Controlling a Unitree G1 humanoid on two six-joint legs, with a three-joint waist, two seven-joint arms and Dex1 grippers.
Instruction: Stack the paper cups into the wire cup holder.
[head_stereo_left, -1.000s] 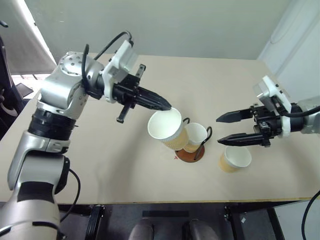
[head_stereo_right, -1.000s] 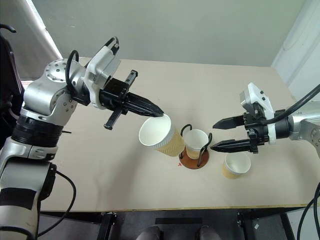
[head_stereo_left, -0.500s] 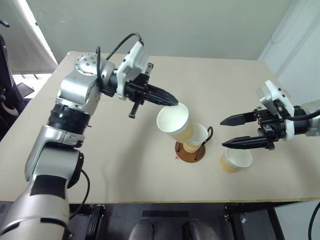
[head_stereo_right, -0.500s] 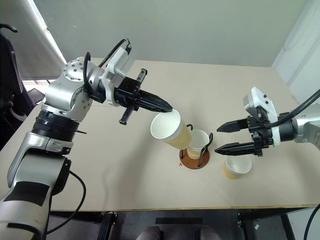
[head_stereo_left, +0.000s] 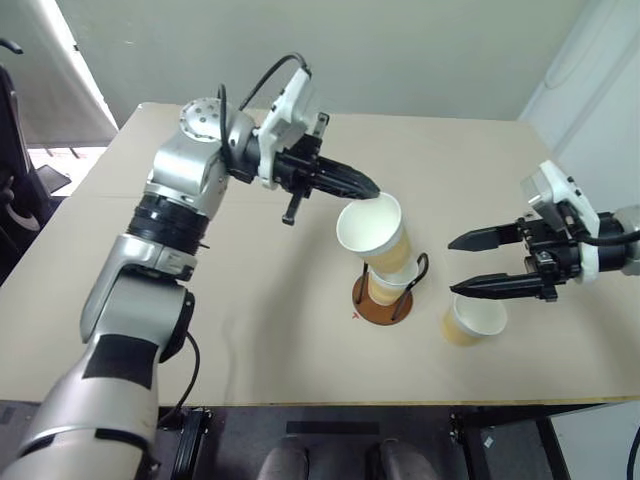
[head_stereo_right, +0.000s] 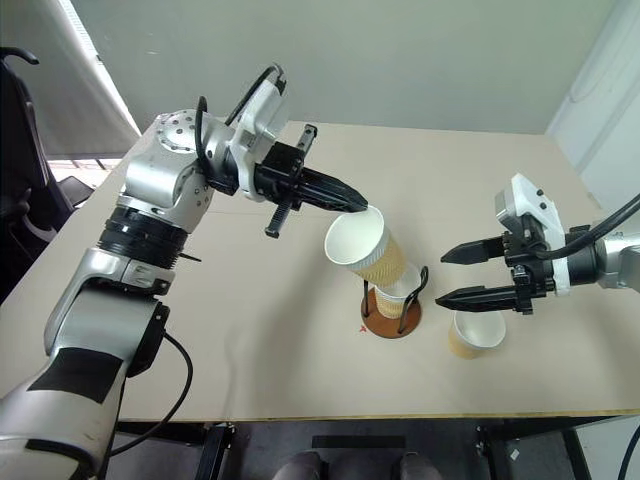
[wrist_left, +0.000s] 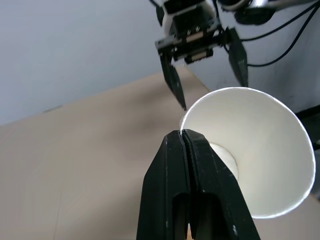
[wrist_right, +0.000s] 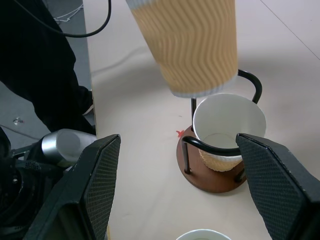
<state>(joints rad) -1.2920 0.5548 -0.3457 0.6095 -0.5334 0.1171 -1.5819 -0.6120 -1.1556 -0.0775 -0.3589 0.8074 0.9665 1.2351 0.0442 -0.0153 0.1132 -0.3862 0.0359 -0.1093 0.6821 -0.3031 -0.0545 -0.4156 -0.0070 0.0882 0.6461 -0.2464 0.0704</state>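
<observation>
The left gripper (head_stereo_left: 374, 190) is pinching the rim of a paper cup (head_stereo_left: 373, 234) — fingers clamped tight on it — and holding it tilted in the air just above the wire cup holder (head_stereo_left: 383, 299), where a second cup (wrist_right: 226, 132) is already sitting. The right gripper (head_stereo_left: 458, 265) is hovering with its fingers spread wide, grasping nothing, just above the third cup (head_stereo_left: 472, 320) standing on the table (head_stereo_left: 250, 300) beside the holder.

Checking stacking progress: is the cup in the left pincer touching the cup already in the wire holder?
Apart. The right wrist view shows the held cup still above the seated cup.
</observation>
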